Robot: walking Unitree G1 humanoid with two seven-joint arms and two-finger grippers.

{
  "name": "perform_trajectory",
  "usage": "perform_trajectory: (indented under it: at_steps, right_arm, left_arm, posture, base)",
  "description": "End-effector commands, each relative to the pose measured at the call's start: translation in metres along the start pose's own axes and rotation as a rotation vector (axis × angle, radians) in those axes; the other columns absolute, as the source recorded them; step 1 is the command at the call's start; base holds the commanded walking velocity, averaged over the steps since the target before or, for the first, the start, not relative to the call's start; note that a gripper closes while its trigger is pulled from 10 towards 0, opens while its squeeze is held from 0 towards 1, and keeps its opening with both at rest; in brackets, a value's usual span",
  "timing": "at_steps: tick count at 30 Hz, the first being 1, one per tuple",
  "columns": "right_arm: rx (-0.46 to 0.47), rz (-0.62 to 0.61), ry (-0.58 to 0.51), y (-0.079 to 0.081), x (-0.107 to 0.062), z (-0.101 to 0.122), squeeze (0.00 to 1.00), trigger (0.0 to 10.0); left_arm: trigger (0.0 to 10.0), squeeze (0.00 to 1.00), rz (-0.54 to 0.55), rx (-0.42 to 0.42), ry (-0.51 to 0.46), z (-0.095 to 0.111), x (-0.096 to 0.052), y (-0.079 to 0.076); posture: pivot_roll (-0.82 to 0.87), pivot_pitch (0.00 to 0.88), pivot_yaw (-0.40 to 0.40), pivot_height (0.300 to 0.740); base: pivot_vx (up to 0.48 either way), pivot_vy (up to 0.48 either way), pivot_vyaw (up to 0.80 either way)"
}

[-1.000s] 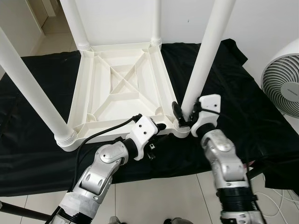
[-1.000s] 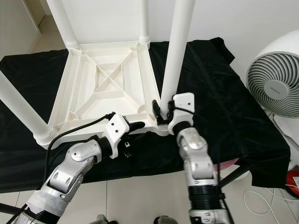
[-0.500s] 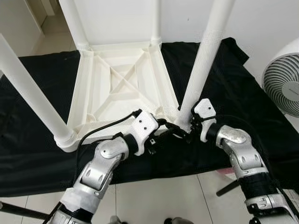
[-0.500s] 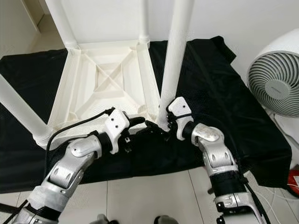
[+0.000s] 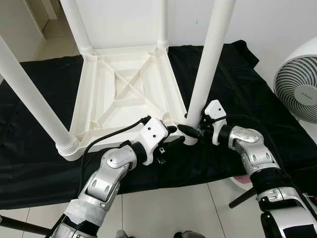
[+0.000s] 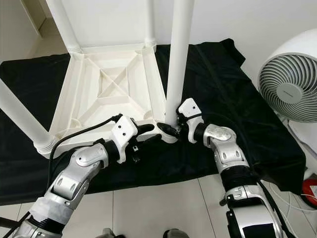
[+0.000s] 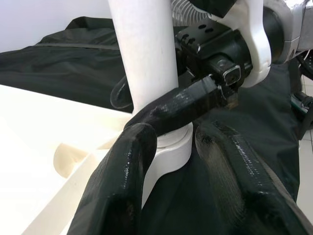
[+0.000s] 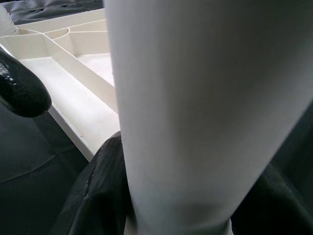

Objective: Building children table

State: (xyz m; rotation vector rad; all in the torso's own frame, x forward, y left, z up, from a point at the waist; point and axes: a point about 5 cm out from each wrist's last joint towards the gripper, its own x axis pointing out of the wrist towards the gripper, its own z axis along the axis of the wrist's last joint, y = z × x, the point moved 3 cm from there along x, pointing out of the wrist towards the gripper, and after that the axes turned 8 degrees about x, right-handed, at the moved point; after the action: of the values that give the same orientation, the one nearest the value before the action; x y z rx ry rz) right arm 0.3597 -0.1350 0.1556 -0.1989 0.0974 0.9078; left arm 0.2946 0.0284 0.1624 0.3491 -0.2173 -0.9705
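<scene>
A white plastic children's table (image 5: 124, 94) lies upside down on a black cloth (image 5: 257, 94), with its legs pointing up. My right gripper (image 5: 190, 130) is shut on the near right leg (image 5: 208, 54) just above its corner socket. In the right wrist view its fingers (image 8: 98, 186) wrap both sides of that leg (image 8: 195, 107). My left gripper (image 5: 173, 136) is open at the same corner, one finger over the table's rim and the other over the cloth. In the left wrist view the socket (image 7: 168, 147) sits between its fingers (image 7: 122, 186).
Three other legs stand at the near left (image 5: 29, 94), far left (image 5: 74, 22) and far right (image 5: 162, 22) corners. A white fan (image 5: 297, 84) stands to the right. Tiled floor (image 5: 168, 208) runs along the cloth's near edge, and a red object (image 6: 311, 191) lies at the far right.
My right arm has swung round to reach the leg from the right, fingers closing low on it. The leg leaned half a second ago and stands straighter now. The left gripper came closer to the corner.
</scene>
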Motion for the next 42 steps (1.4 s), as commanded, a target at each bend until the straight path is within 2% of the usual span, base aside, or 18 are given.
perform_trajectory:
  at_steps: [1,4,5,11,12,17,21,25,27,29,32,33,37,39,42]
  right_arm:
    - [0.001,0.021,0.040,0.004,0.001,-0.011,0.00,0.0]
    - [0.019,-0.021,0.017,0.002,-0.001,-0.010,0.00,0.0]
    - [0.028,-0.064,0.016,0.000,-0.003,-0.011,0.00,10.0]
    - [0.061,-0.196,-0.025,-0.003,-0.004,-0.009,0.00,10.0]
    - [0.075,-0.245,-0.042,0.000,-0.003,-0.008,0.00,10.0]
    - [0.108,-0.319,-0.064,0.006,-0.001,-0.007,0.00,10.0]
    - [0.187,-0.660,-0.134,0.020,0.000,0.000,0.00,10.0]
    - [0.206,-0.793,-0.160,0.028,-0.001,0.003,0.00,10.0]
    - [0.223,-0.821,-0.170,0.032,0.000,0.004,0.00,10.0]
    - [0.267,-0.791,-0.219,0.042,0.007,0.011,0.00,10.0]
    - [0.276,-0.779,-0.227,0.044,0.009,0.013,0.00,10.0]
    - [0.289,-0.767,-0.253,0.043,0.008,0.016,1.00,10.0]
    - [0.262,-0.788,-0.343,0.034,-0.011,0.028,1.00,10.0]
    - [0.262,-0.790,-0.353,0.032,-0.013,0.030,1.00,10.0]
    - [0.240,-0.828,-0.388,0.026,-0.027,0.032,1.00,10.0]
  left_arm:
    - [10.0,0.00,0.024,-0.006,0.015,-0.003,-0.002,0.001]
    - [10.0,0.00,0.023,-0.009,0.016,-0.003,-0.002,0.000]
    - [10.0,0.00,0.023,-0.011,0.016,-0.003,-0.003,0.000]
    - [10.0,0.00,0.025,-0.013,0.018,-0.004,-0.003,-0.001]
    - [10.0,0.00,0.024,-0.016,0.018,-0.004,-0.003,-0.002]
    - [10.0,0.00,0.023,-0.019,0.019,-0.004,-0.004,-0.003]
    - [10.0,0.00,0.021,-0.020,0.024,-0.005,-0.005,-0.004]
    - [10.0,0.00,0.020,-0.018,0.026,-0.005,-0.006,-0.004]
    - [10.0,0.00,0.020,-0.017,0.026,-0.005,-0.006,-0.004]
    - [10.0,0.00,0.022,-0.017,0.025,-0.005,-0.006,-0.004]
    - [10.0,0.00,0.022,-0.018,0.024,-0.004,-0.006,-0.003]
    - [10.0,0.00,0.022,-0.017,0.024,-0.005,-0.005,-0.004]
    - [10.0,0.00,0.033,-0.011,0.024,-0.004,-0.005,-0.003]
    - [10.0,0.00,0.035,-0.011,0.024,-0.004,-0.005,-0.002]
    - [10.0,0.00,0.043,-0.006,0.025,-0.004,-0.006,-0.002]
  posture:
    - [-0.11,0.082,0.057,0.740]
    - [-0.12,0.088,0.056,0.740]
    - [-0.12,0.094,0.051,0.740]
    - [-0.12,0.102,0.049,0.740]
    - [-0.12,0.107,0.046,0.740]
    - [-0.13,0.110,0.047,0.740]
    - [-0.12,0.112,0.052,0.740]
    - [-0.12,0.116,0.052,0.740]
    - [-0.12,0.116,0.052,0.740]
    - [-0.12,0.116,0.052,0.740]
    - [-0.12,0.116,0.052,0.740]
    - [-0.13,0.118,0.052,0.740]
    - [-0.13,0.118,0.046,0.740]
    - [-0.13,0.118,0.046,0.740]
    - [-0.12,0.118,0.045,0.740]
  base:
    - [0.000,0.000,0.00]
    - [0.000,0.000,0.00]
    - [0.000,0.000,0.00]
    - [0.000,0.000,0.00]
    - [0.000,0.000,0.00]
    - [0.000,0.000,0.00]
    - [0.000,0.000,0.00]
    - [0.000,0.000,0.00]
    - [0.000,0.000,0.00]
    - [0.000,0.000,0.00]
    - [0.000,0.000,0.00]
    - [0.000,0.000,0.00]
    - [0.000,0.000,0.00]
    - [0.000,0.000,0.00]
    - [0.000,0.000,0.00]
